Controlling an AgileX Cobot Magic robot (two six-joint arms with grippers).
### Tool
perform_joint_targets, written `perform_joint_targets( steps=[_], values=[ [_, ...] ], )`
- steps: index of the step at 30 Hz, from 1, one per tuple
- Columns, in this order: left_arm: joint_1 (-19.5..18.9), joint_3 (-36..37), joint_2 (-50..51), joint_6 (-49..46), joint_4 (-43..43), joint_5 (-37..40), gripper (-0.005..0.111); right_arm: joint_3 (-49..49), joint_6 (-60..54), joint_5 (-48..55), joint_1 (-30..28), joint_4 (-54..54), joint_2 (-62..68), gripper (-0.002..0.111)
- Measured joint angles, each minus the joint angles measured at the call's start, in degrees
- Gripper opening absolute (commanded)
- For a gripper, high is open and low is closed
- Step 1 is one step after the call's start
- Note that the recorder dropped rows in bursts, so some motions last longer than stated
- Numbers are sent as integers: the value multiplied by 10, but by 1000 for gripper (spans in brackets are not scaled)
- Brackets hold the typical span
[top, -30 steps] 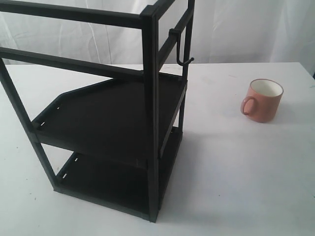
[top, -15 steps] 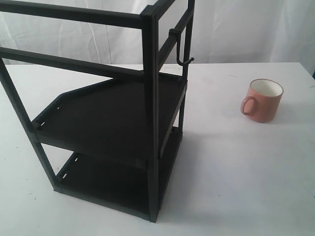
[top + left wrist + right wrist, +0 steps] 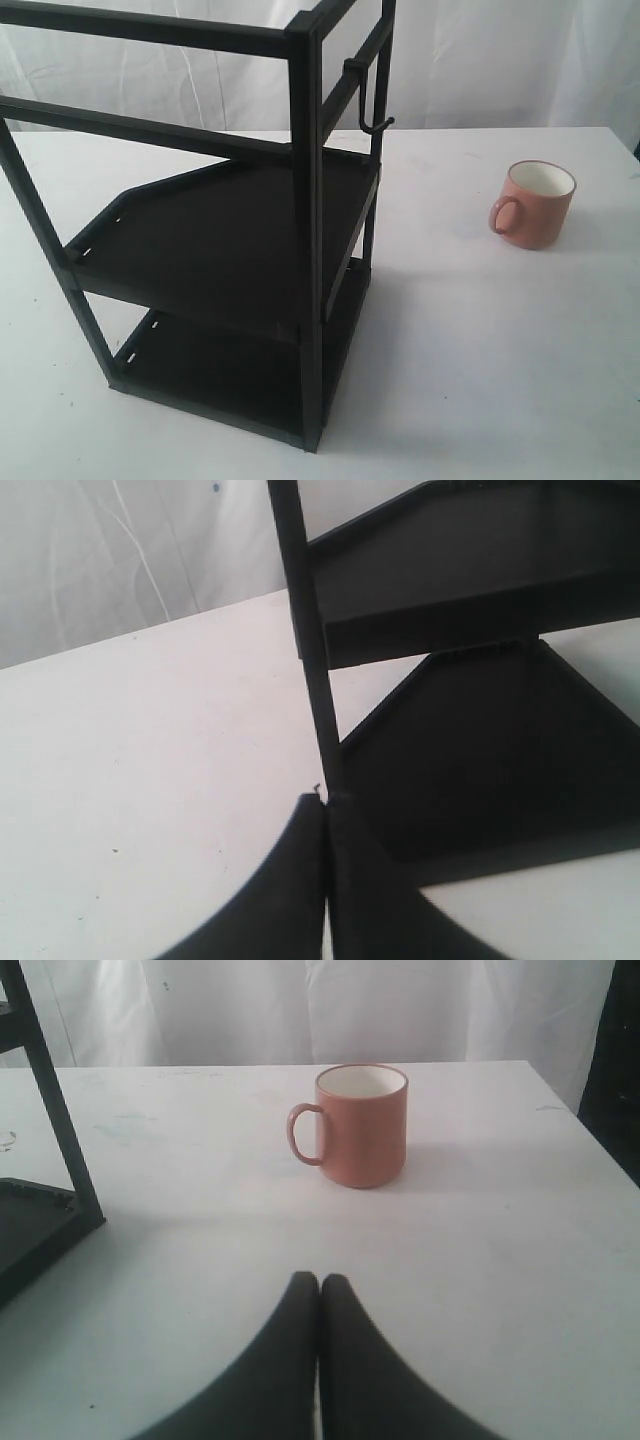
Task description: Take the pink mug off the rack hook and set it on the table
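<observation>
The pink mug [image 3: 536, 203] stands upright on the white table [image 3: 480, 340], well to the right of the black rack, its handle turned toward the rack. In the right wrist view the pink mug [image 3: 358, 1123] sits a little way beyond my right gripper [image 3: 319, 1282], whose fingers are shut together on nothing. The rack hook [image 3: 368, 98] hangs bare from the side bar below the rack's top bar. My left gripper [image 3: 326, 805] is shut too, close to a rack post [image 3: 308, 640] near the lower shelf. Neither arm shows in the exterior view.
The black rack [image 3: 220, 230] with two shelves fills the left half of the exterior view. A white curtain [image 3: 500, 60] hangs behind the table. The table's right edge [image 3: 590, 1130] shows in the right wrist view.
</observation>
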State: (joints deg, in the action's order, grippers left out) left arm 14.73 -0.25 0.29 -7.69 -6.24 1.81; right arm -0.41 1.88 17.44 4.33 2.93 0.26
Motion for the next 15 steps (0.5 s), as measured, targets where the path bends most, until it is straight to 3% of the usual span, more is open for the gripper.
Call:
perform_joint_targets(
  steps=[15],
  values=[
    [-90, 0, 0, 0, 0, 0, 0, 0, -1, 0, 0, 0, 0, 0]
  ],
)
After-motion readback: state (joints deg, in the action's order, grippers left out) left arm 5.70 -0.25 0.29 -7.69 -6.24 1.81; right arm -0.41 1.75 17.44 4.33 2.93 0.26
